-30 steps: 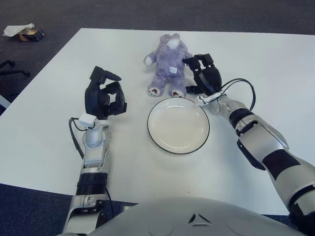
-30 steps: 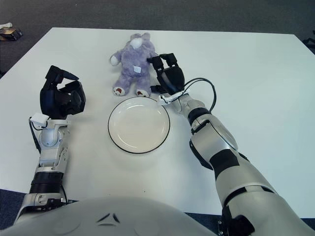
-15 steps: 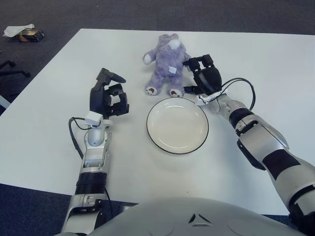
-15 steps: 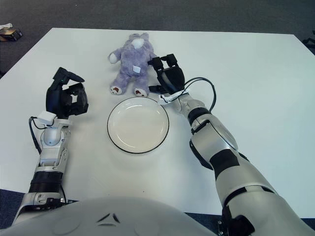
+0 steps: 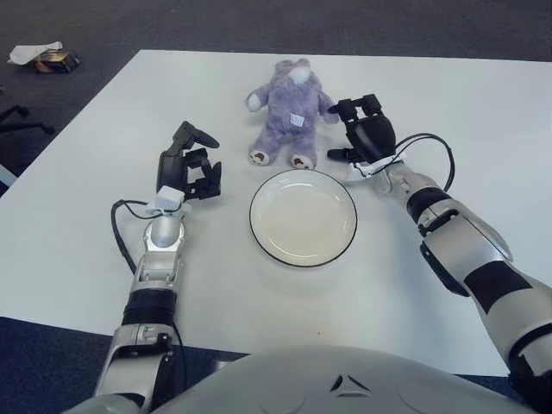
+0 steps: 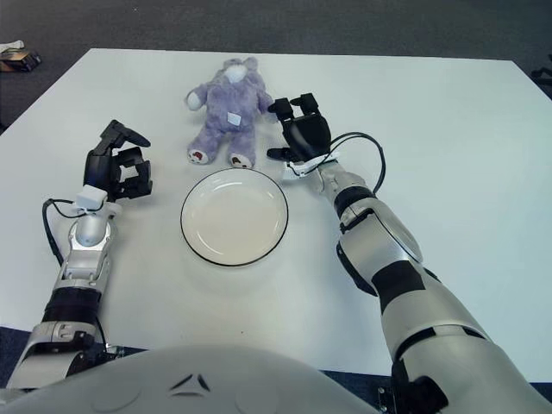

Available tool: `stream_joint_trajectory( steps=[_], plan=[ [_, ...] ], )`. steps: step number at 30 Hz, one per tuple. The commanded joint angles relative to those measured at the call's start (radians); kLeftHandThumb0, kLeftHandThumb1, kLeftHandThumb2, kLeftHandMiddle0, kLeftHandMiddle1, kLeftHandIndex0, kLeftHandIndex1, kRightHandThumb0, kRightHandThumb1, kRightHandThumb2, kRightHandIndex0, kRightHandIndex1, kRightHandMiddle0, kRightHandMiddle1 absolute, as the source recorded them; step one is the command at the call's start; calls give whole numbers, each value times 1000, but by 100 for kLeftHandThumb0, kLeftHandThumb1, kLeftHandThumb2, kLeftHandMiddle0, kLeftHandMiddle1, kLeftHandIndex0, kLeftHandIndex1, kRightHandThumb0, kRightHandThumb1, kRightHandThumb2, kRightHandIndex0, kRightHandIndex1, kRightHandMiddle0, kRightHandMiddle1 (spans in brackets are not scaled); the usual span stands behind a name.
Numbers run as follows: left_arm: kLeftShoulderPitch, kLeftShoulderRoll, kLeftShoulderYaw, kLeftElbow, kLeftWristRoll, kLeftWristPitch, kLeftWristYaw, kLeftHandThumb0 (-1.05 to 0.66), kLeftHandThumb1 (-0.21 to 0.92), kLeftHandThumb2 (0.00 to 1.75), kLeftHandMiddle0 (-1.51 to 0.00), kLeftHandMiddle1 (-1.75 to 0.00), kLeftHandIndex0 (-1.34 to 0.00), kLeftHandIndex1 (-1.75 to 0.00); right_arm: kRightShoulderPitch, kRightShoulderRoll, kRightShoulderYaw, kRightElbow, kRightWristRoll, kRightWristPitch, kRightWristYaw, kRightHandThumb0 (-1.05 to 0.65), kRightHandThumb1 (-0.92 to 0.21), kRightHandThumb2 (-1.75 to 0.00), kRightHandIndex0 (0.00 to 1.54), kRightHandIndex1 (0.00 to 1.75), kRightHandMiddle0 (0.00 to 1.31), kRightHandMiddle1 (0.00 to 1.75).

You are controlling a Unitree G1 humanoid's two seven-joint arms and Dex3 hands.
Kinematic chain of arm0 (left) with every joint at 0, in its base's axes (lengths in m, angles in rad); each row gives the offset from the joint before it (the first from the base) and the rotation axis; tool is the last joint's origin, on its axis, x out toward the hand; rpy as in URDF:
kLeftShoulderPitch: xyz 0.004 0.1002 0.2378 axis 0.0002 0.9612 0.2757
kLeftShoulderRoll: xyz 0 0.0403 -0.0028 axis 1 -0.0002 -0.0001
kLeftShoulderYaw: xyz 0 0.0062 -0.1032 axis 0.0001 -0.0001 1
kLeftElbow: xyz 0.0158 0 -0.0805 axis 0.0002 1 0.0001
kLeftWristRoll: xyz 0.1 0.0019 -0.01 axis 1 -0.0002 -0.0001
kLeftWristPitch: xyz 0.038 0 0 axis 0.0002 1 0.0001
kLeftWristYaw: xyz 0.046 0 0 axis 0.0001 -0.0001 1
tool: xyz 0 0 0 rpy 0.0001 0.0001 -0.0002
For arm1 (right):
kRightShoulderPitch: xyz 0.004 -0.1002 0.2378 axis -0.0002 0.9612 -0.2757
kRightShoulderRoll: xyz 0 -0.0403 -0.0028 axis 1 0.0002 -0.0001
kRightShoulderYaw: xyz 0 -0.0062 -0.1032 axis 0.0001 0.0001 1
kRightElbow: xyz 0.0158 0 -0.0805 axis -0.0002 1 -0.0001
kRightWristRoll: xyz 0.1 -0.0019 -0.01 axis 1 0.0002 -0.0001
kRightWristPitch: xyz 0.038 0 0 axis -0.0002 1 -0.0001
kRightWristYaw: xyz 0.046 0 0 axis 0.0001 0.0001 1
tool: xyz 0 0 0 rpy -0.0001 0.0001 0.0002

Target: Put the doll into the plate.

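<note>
Beyond the plate: doll [image 5: 287, 110] sits on the desk [image 5: 431, 78], not in the plate [image 5: 303, 216].
Right robot hand [image 5: 366, 131]: beside doll, fingers spread, empty.
Left robot hand [image 5: 185, 164]: left of plate, loosely curled, empty.
Progress: nothing grasped; whole move remains.

The doll [image 5: 285, 110] looks soft and fuzzy, like cloth. The plate [image 5: 303, 217] is smooth and shiny. The table [image 5: 103, 155] is smooth and matt. Both arms look like shiny hard plastic.
</note>
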Motion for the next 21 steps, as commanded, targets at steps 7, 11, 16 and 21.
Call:
stream_joint_trajectory(
  steps=[7, 11, 16, 21],
  plan=[
    [-83, 69, 4, 214, 39, 27, 14, -42, 51, 107, -107, -175, -46, -175, -47, -26, -31, -15, 26, -14, 29, -51, -51, -91, 0, 90, 0, 109],
    [-171, 118, -8, 324, 103, 13, 68, -42, 52, 106, -103, -175, -45, -175, -50, -33, -42, -21, 29, -25, 37, -50, -50, -92, 0, 90, 0, 108],
    [-255, 161, -52, 435, 232, -5, 205, -41, 57, 100, -95, -175, -42, -175, -50, -40, -54, -31, 35, -38, 45, -49, -49, -93, 0, 89, 0, 108],
    [-321, 191, -98, 525, 304, -6, 292, -40, 59, 97, -90, -175, -40, -175, -47, -41, -57, -34, 40, -39, 55, -48, -49, -93, 0, 89, 0, 108]
  ],
)
